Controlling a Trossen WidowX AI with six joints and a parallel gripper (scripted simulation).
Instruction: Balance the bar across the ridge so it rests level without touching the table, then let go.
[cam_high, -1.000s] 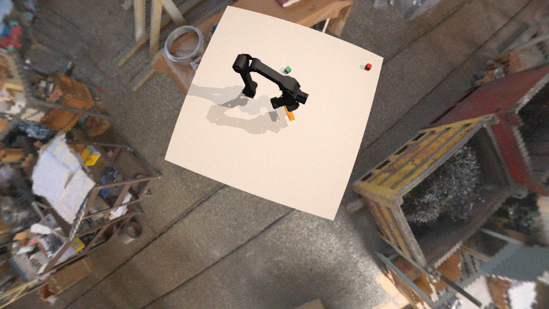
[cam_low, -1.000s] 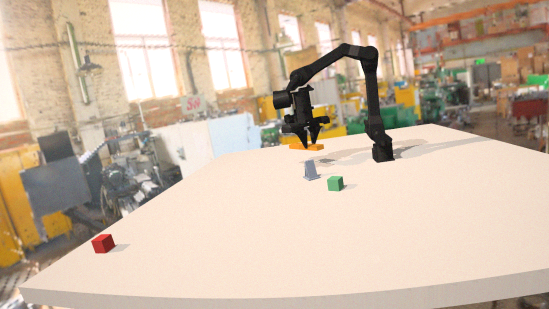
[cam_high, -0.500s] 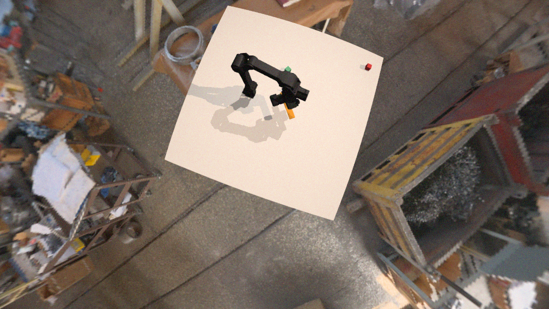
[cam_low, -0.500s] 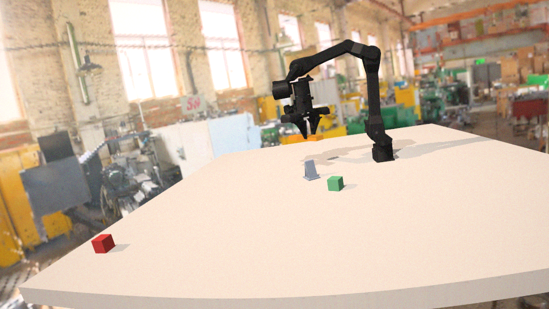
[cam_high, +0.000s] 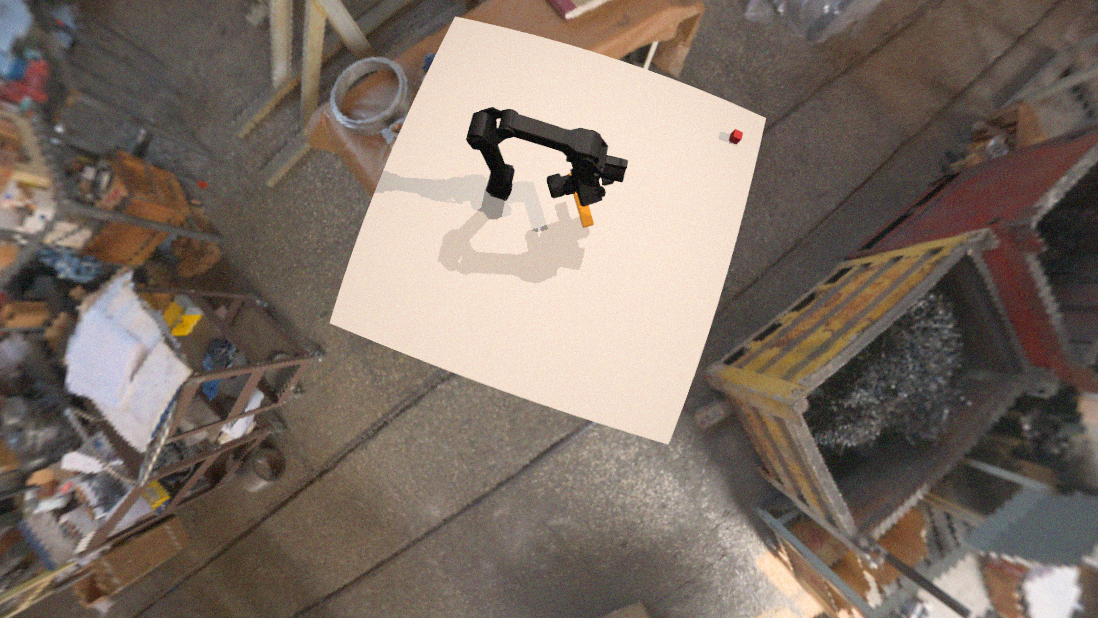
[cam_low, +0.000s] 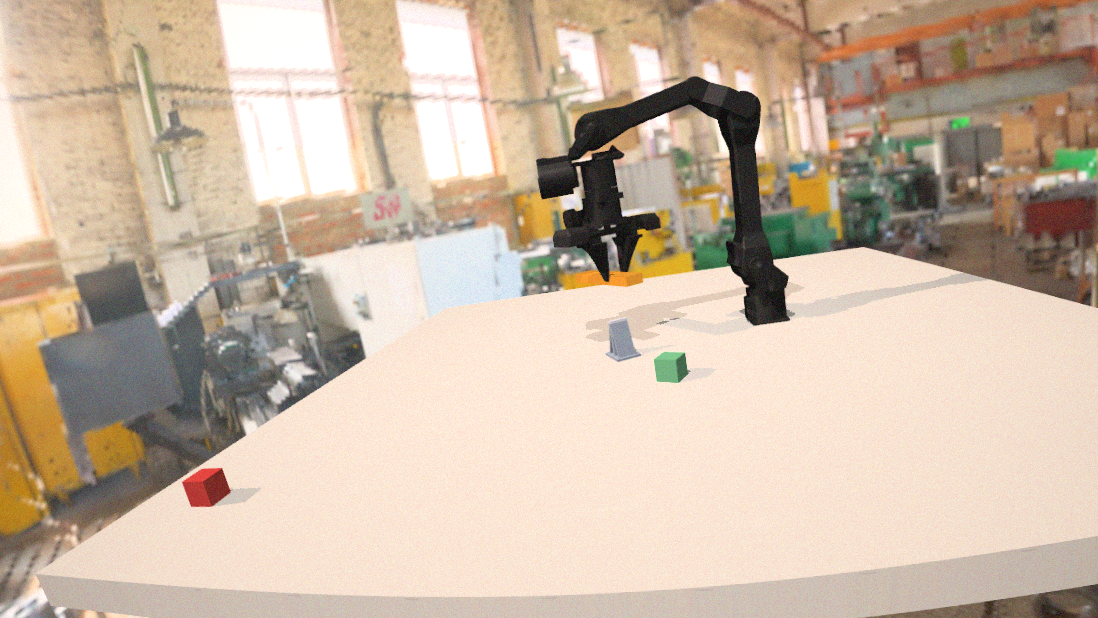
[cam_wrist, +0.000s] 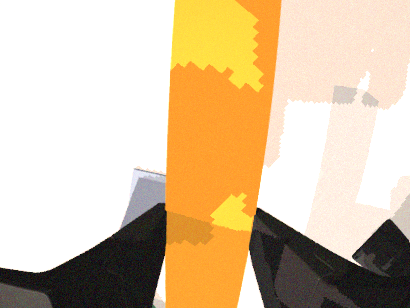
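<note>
Fingers (cam_low: 613, 272) clenched on orange bar (cam_low: 609, 278), aloft above table (cam_low: 537, 475); grey ridge (cam_low: 621, 340) below.

factory hall, brick walls (cam_low: 69, 115), tall windows (cam_low: 284, 99), seemingly blurred machinery (cam_low: 776, 222)

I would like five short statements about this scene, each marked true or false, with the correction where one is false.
1. The gripper is shut on the orange bar. True.
2. The bar already rests on the grey ridge. False: it hangs in the air above the table, apart from the ridge.
3. A green cube stands on the table close beside the ridge. True.
4. The red cube lies right next to the green cube. False: it sits far off, near a table corner.
5. The bar is held upright, on end. False: in the exterior view it lies about level between the fingers.
</note>
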